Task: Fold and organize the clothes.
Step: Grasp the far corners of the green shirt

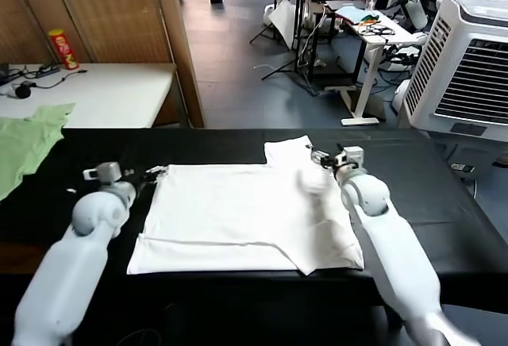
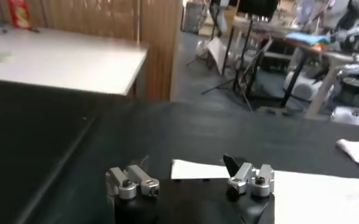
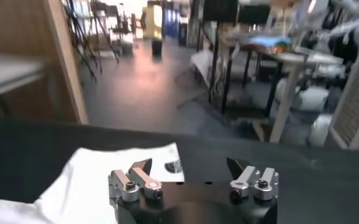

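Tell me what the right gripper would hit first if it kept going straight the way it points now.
Probably nothing on the table. The open right gripper points out over the white T-shirt's sleeve and the black table's far edge. Beyond that the line looks free toward the open floor, though depth is hard to judge.

Black surface (image 1: 444,227) with a white T-shirt (image 1: 246,219) spread flat on it (one sleeve sticking out the far side), and a light green garment (image 1: 28,144) left of the shirt.

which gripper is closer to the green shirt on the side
Left. The left gripper sits at the white T-shirt's left edge, nearer the green garment; the right gripper is across the shirt.
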Motion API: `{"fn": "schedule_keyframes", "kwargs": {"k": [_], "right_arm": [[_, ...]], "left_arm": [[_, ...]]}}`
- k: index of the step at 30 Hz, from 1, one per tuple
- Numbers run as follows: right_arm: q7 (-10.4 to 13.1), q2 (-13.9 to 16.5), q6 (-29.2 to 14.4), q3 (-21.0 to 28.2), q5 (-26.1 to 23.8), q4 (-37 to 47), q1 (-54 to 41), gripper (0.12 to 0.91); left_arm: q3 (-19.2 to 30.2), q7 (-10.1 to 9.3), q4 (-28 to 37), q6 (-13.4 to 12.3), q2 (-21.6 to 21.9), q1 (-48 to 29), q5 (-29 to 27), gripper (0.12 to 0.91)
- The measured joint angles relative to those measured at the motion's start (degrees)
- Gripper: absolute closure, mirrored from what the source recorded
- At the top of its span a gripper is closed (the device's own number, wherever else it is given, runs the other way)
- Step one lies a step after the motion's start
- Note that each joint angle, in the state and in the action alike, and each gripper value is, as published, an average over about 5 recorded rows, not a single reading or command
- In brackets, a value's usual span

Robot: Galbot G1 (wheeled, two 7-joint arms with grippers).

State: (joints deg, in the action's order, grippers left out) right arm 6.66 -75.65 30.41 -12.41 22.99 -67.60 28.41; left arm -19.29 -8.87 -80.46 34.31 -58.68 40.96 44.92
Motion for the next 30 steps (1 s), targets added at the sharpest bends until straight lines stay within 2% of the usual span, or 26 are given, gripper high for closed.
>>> {"fn": "schedule_keyframes", "kwargs": {"k": [8,17,20,22,25,30], "right_arm": [[-0.52,-2.22,0.57,0.21,-0.22,8.07,-3.26,0.227],[-1.03,-3.07,1.29,-0.32,-0.29,10.41,-3.99,0.244],[-1.35,-3.20,1.63,-0.71,-0.40,10.61,-3.86,0.320],[-1.70,-3.23,1.70,-0.91,-0.56,10.57,-3.61,0.403],[-2.25,-3.22,1.68,-1.03,-0.70,10.36,-3.21,0.551],[-3.07,-3.20,0.87,-1.24,-0.74,10.19,-2.95,0.811]], "left_arm": [[2.34,2.05,7.11,0.38,-0.65,-4.27,-0.33,0.232],[3.87,3.60,10.83,-0.39,-1.97,-6.61,-2.36,0.236],[4.07,4.11,11.48,-0.71,-2.20,-6.71,-3.16,0.263],[4.10,4.52,11.60,-0.86,-2.30,-6.59,-3.75,0.310],[4.22,5.30,11.27,-1.30,-2.35,-6.16,-4.96,0.449],[4.50,5.71,10.63,-1.98,-2.48,-5.63,-6.68,0.733]]}}
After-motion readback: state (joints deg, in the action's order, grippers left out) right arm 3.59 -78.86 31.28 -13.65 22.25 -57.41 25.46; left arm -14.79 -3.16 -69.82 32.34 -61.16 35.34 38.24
